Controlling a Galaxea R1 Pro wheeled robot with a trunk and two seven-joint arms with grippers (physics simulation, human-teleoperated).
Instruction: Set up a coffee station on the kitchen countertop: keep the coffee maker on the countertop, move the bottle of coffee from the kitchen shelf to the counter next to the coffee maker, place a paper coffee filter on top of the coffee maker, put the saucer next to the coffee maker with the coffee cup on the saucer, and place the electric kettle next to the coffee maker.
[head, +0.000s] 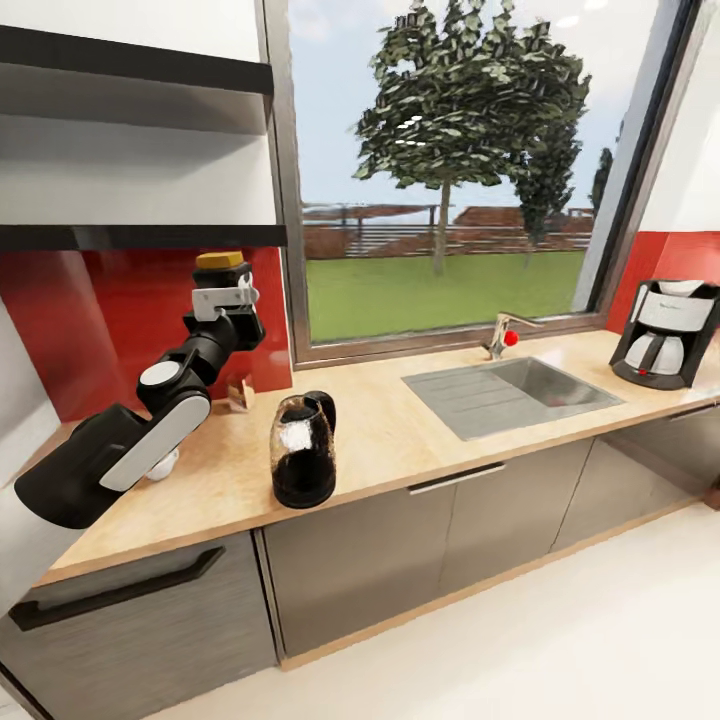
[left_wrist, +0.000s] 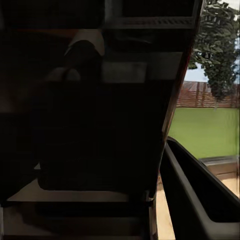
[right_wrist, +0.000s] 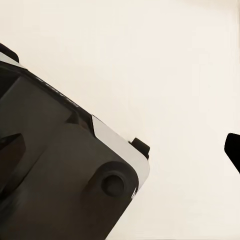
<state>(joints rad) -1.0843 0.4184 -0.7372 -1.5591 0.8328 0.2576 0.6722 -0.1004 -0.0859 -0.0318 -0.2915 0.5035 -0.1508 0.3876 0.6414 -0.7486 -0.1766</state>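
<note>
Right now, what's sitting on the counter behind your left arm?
Behind the left arm, a small brown paper item stands on the countertop against the red backsplash, and part of a white object peeks out beneath the forearm. The arm covers the rest, so I cannot identify it.

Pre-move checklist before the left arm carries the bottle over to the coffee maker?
1. Bottle in left gripper: ok, yellow cap shows above the fingers, lifted just under the shelf.
2. Grip firmness: cannot tell, left wrist view is too dark.
3. Coffee maker on the counter: ok, far right, past the sink.
4. Path along the counter: not ok yet, kettle stands near the front edge between arm and sink.
5. Right gripper state: cannot tell.
6. Cup and saucer: cannot tell, something white sits behind the left arm.
</note>
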